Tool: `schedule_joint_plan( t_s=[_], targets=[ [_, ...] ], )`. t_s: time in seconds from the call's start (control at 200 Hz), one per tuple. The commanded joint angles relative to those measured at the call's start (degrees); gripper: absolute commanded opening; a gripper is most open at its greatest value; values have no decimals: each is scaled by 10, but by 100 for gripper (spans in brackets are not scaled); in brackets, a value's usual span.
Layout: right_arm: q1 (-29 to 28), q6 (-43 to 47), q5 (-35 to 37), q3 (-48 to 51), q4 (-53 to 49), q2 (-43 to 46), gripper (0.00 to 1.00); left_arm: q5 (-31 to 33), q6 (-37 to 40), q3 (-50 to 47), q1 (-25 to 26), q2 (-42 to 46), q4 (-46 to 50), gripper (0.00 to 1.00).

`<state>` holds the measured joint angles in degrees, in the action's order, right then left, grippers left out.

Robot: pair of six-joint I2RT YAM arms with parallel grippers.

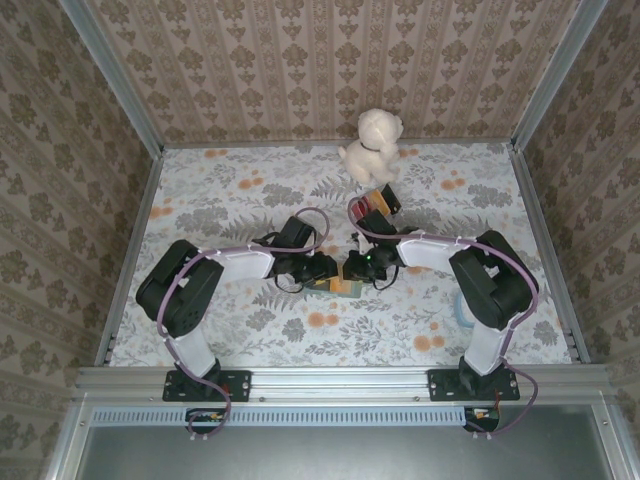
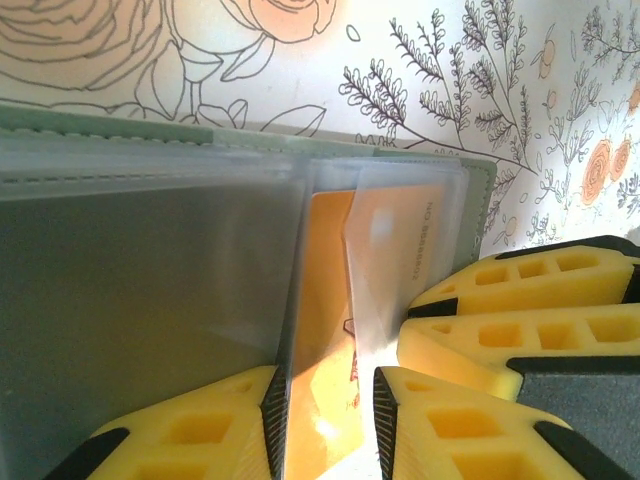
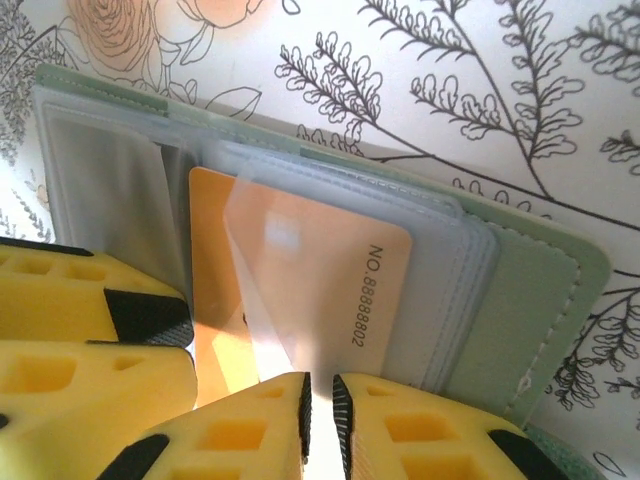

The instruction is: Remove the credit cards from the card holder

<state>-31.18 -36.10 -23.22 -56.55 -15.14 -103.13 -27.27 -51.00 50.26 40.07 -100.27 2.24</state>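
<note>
Working the pulling-out step at the middle of the bench (image 1: 250, 190), over the open card holder (image 3: 520, 300) lying there. Pinching a clear sleeve (image 3: 270, 310) with the right tool (image 3: 320, 420), fingers almost together on it. Straddling the orange card (image 3: 215, 225) with the left tool (image 2: 330, 420); impossible to tell whether clamping it or only bracketing it. Judging the card as sitting mostly inside its pocket, not yet out. Probably needing next: peeling the sleeve aside while sliding the card out lengthwise, keeping the holder from lifting. Crowding together, both tools just beside each other. Sitting well apart at the far side, a plush dog (image 1: 372, 143) and a striped block (image 1: 378, 203), blocking nothing.
</note>
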Motion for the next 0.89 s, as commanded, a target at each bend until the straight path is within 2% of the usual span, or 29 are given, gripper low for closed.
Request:
schedule_joint_plan(
  t_s=[0.0,0.23,0.365,0.595,0.835,0.89],
  targets=[
    [6,-18,-22,19,10,-28,20,-9,8,-9,-1,-31,13,32],
    [11,-27,-41,25,23,-37,20,-42,-4,-25,-5,-33,-37,32],
    [14,-27,-40,25,22,-40,20,-57,-9,-35,-10,-27,-70,29],
    [16,-27,-39,26,20,-41,20,-73,-20,-57,-20,-20,-123,17],
    [18,-22,-31,25,8,-32,20,-51,1,-57,-25,-11,-87,0],
    [20,-20,-26,26,5,-25,20,-43,9,-58,-28,-3,-70,0]
  ],
)
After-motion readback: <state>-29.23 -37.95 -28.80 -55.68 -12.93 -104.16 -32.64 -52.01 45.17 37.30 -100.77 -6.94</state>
